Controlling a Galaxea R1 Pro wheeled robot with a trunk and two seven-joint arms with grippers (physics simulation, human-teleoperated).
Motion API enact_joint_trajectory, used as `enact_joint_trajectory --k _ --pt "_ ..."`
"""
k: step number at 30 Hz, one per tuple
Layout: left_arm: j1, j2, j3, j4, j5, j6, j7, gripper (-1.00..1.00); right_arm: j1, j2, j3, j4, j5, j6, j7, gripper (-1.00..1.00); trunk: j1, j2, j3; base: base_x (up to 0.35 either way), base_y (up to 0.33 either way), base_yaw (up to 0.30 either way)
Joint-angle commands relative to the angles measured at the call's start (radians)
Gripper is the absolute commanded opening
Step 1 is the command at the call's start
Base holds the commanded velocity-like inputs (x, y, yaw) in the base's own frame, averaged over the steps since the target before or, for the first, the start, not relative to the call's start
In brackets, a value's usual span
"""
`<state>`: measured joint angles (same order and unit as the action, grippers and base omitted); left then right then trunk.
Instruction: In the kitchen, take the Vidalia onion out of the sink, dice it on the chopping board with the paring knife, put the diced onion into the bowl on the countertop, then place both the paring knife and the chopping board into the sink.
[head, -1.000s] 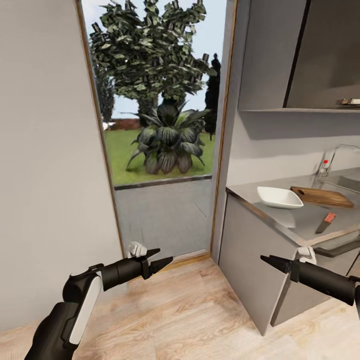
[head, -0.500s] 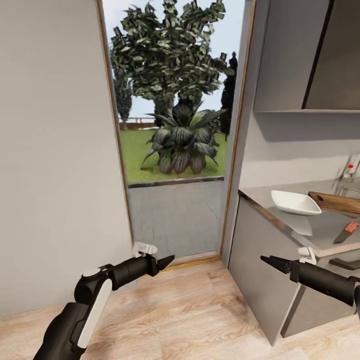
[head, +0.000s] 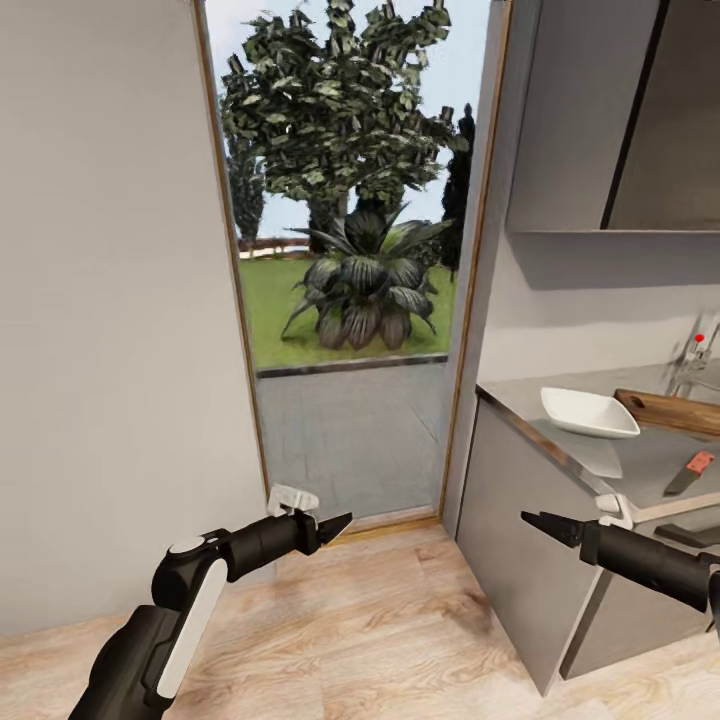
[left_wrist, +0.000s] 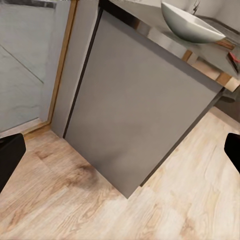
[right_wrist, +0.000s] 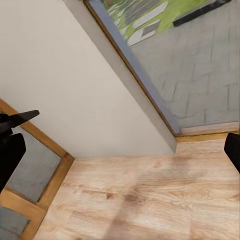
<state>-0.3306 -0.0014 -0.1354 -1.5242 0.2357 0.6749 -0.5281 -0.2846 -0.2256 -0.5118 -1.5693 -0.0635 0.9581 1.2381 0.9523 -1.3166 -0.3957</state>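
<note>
Left gripper (head: 338, 523) nudged forward, bowl (head: 588, 412) on countertop (head: 640, 462)

A glass door (head: 350, 300) shows a tree (head: 340, 100) and spiky plant (head: 365, 285) outside.

chopping board (head: 680, 410) edge-cropped

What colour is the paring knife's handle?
Red-orange; the paring knife on the countertop shows best in the head view.
</note>
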Motion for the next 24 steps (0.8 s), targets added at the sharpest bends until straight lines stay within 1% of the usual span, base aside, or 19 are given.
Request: enact_joint_trajectory --k 1,24 --pt "-0.001 0.000 0.000 -0.001 0.005 0.007 0.000 1.00 -0.001 0.000 -0.001 0.000 -0.004 0.008 0.001 1.00 -0.004 0.007 0.002 0.000 0.000 0.000" --pt "-0.001 0.006 0.002 -0.001 0.005 0.014 0.000 1.00 -0.001 0.001 -0.001 0.000 -0.012 0.013 0.001 1.00 -0.092 0.168 0.075 0.000 0.000 0.000"
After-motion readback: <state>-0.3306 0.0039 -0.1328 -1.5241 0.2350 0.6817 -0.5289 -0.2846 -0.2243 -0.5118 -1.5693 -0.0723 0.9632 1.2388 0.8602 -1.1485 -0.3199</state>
